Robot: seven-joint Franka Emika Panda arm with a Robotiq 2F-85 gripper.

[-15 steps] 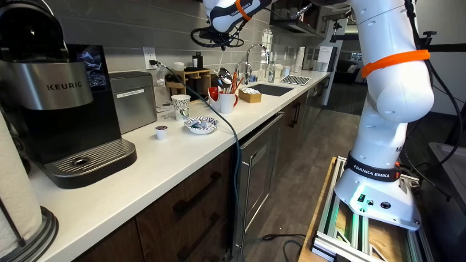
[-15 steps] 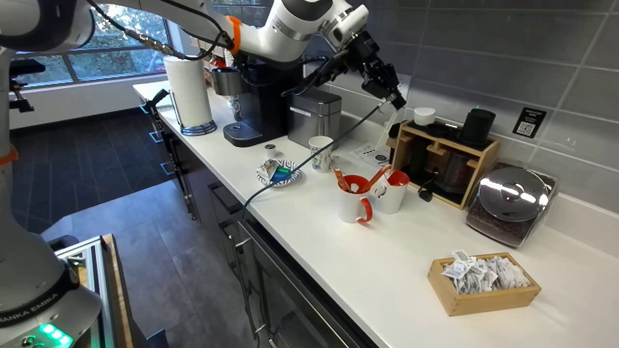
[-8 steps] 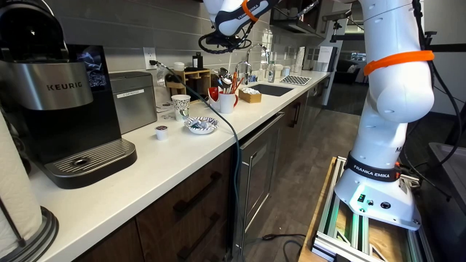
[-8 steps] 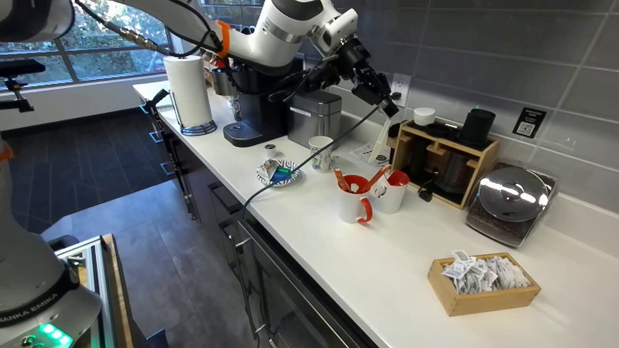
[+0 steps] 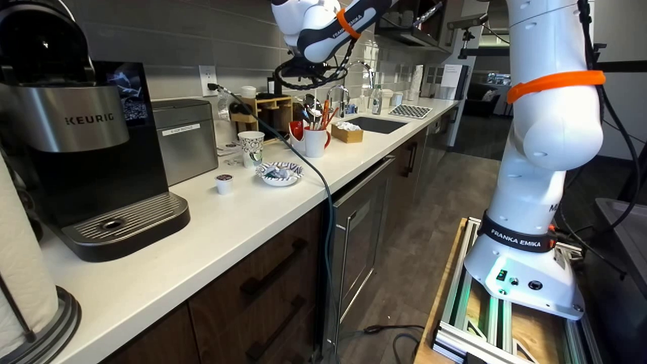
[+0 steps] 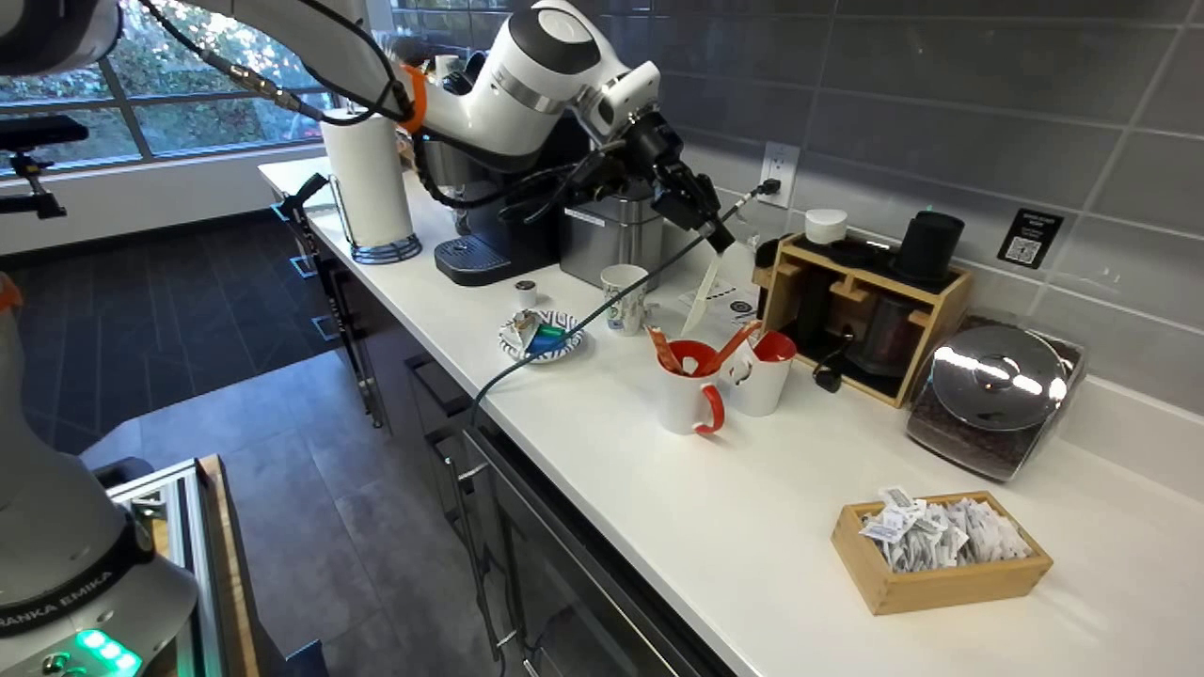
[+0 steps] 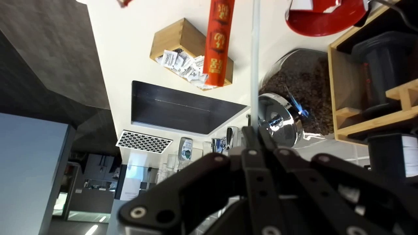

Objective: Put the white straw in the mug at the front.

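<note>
The mug at the front (image 6: 685, 402) is white outside, with a red inside and red handle. It stands upright on the counter and holds red packets (image 6: 666, 352); it also shows in an exterior view (image 5: 315, 144). The white straw (image 6: 702, 296) is long and thin and hangs tilted from my gripper (image 6: 720, 240). Its lower end is near the front mug's rim in the picture; I cannot tell whether it is above the opening. In the wrist view the gripper (image 7: 256, 130) is shut on the straw (image 7: 255, 65), and most of the front mug is out of view.
A second white mug (image 6: 764, 385) with red inside stands close behind. A dark cable (image 6: 583, 320) runs across the counter to the wall socket, near the gripper. A paper cup (image 6: 623, 299), patterned bowl (image 6: 562, 350), wooden rack (image 6: 870, 310) and packet box (image 6: 941, 578) stand around.
My gripper has moved down and to the left in an exterior view, carrying the straw lower and closer to the mugs. The mugs have not moved.
</note>
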